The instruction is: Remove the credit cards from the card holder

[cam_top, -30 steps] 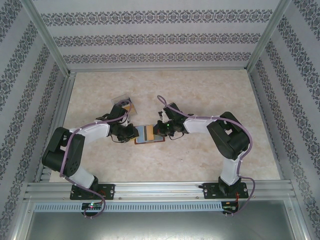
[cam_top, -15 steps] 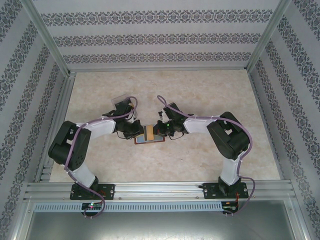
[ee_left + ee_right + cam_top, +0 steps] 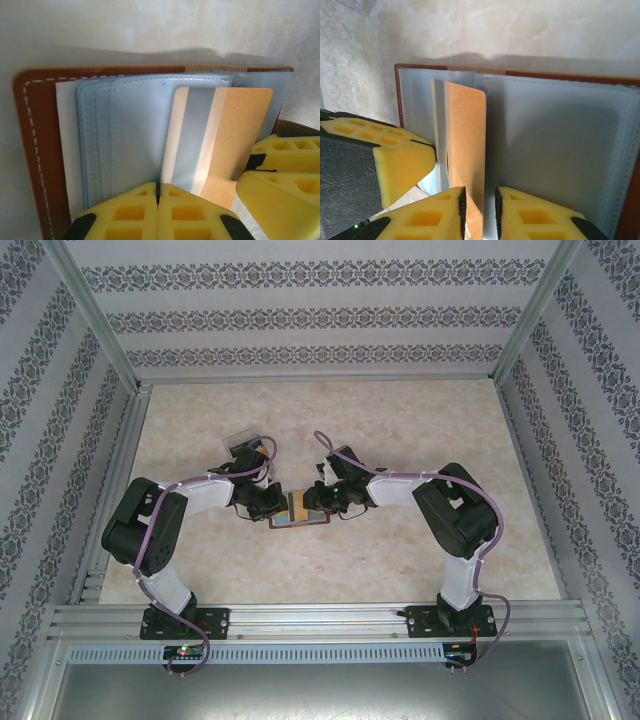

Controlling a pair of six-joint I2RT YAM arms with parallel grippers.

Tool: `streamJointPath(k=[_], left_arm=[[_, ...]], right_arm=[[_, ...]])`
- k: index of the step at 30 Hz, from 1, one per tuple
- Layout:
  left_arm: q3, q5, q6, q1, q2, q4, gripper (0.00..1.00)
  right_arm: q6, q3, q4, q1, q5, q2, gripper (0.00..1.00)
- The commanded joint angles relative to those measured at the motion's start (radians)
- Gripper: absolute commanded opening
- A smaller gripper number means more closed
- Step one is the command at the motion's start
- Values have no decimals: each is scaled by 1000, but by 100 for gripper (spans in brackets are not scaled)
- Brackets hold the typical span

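Card holder [image 3: 240,130] pinched by left claw [image 3: 157,189]; right claw [image 3: 480,194] ajar.

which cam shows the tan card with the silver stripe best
Left wrist: the tan plastic card with the silver stripe faces it almost flat, stripe and top corners plain. Right wrist sees it slanted, a narrow orange strip. Top external gives a tiny tan patch.

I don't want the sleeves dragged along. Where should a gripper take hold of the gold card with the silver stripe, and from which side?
Pinch the card by its free edge, which stands clear of the card holder and its clear sleeves, pads on the two flat faces. Come from the right arm's side, where the right gripper is closing on that edge.
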Motion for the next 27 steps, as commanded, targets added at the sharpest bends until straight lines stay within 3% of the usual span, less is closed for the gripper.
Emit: streamJointPath(k=[1, 7, 20, 25, 27], left_arm=[[-17, -16, 1, -12, 25, -21, 6], [-4, -24, 13, -12, 27, -40, 6], [10, -26, 19, -12, 11, -53, 7], [63, -23, 15, -8, -39, -81, 11], [87, -24, 13, -3, -68, -96, 17]], right_arm=[[11, 13, 27, 0, -24, 31, 22], [10, -5, 28, -11, -17, 15, 0], [-56, -93, -18, -111, -37, -142, 0], [-92, -99, -79, -141, -32, -234, 0], [-115, -92, -115, -150, -24, -270, 0]])
